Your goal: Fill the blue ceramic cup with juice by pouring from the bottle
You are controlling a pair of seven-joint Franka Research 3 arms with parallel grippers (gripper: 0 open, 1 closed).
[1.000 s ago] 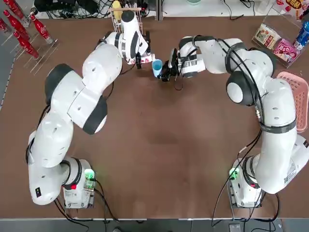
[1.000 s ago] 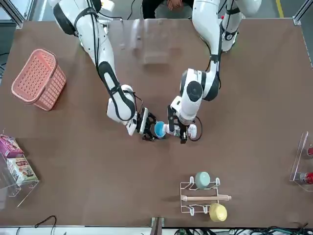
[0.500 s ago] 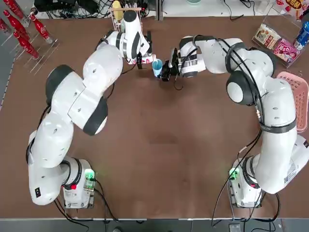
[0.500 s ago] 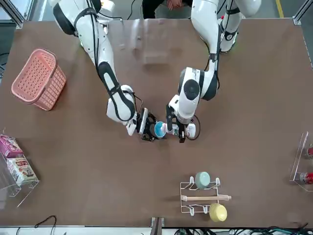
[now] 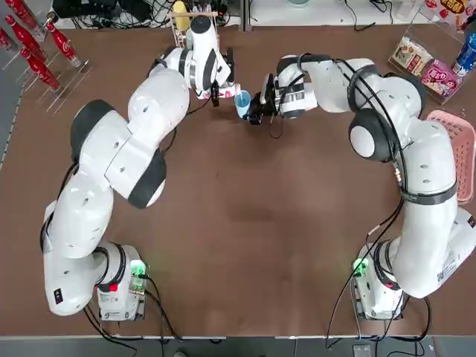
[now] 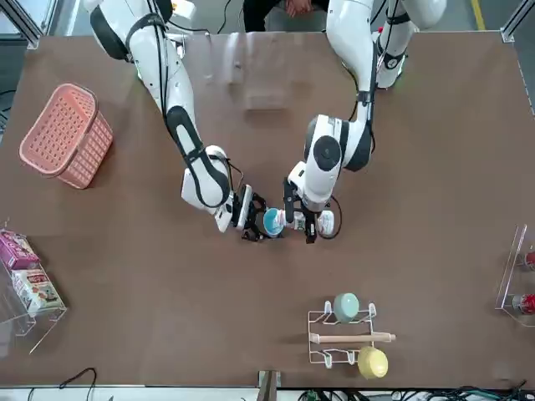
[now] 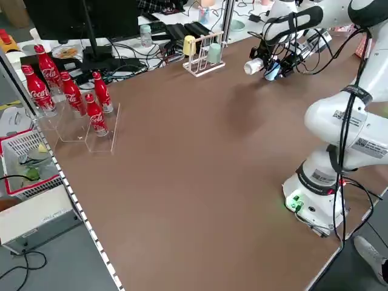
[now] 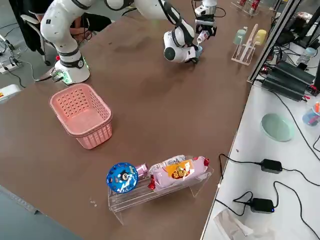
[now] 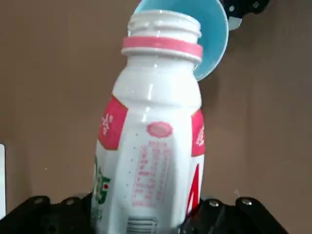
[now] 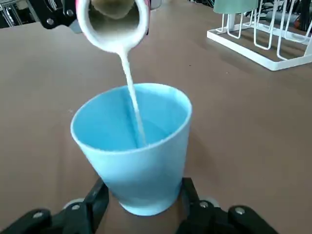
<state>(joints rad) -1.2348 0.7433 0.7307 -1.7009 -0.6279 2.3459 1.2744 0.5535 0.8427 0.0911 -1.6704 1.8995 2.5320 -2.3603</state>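
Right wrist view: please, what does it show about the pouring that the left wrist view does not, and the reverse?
Only the right wrist view: a white stream falling into the blue cup, and the right gripper around that cup.
Only the left wrist view: the bottle's label, and the left gripper holding it.
Both: cup and bottle mouth.

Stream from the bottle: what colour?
Milky white, seen best in the right wrist view, falling into the blue cup.

White rounded arms (image 5: pixel 108 160) — dark joint bands, black looping cables.
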